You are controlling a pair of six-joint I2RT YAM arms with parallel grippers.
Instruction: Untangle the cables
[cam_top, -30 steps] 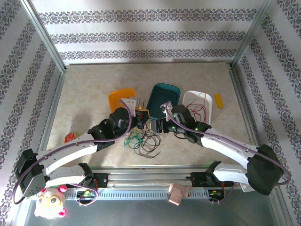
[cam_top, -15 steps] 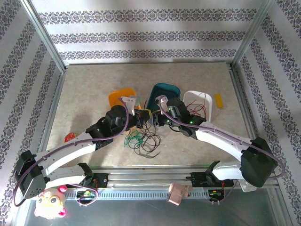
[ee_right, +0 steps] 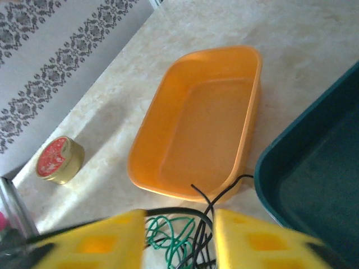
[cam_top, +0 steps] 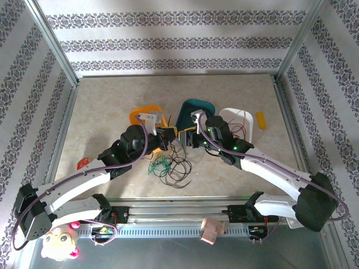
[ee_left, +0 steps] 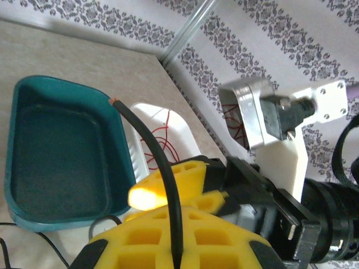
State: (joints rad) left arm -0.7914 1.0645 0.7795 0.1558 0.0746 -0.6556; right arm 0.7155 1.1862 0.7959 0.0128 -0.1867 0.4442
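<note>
A loose heap of cables [cam_top: 171, 166], black with a green cluster [cam_top: 159, 165], lies on the table just in front of both grippers. My left gripper [cam_top: 168, 137] is shut on a black cable [ee_left: 162, 168], which stands up from between its yellow fingers [ee_left: 134, 246] to a bare tip. Facing it, my right gripper [cam_top: 185, 138] is open. In the right wrist view that gripper [ee_right: 179, 238] hangs over the heap, with a black cable [ee_right: 185, 212] arching across the gap and green cables [ee_right: 168, 235] below. Red cables [cam_top: 238, 124] lie in the white tray.
An orange tray [cam_top: 140, 116], a teal tray [cam_top: 197, 112] and a white tray [cam_top: 227, 116] stand in a row just behind the grippers. A yellow piece [cam_top: 261, 120] lies to the right and a red tin [cam_top: 84, 163] to the left. Metal frame posts line the table edges.
Both grippers have moved a little farther back toward the trays, close together. The left one has carried its black cable along. The heap looks unchanged.
</note>
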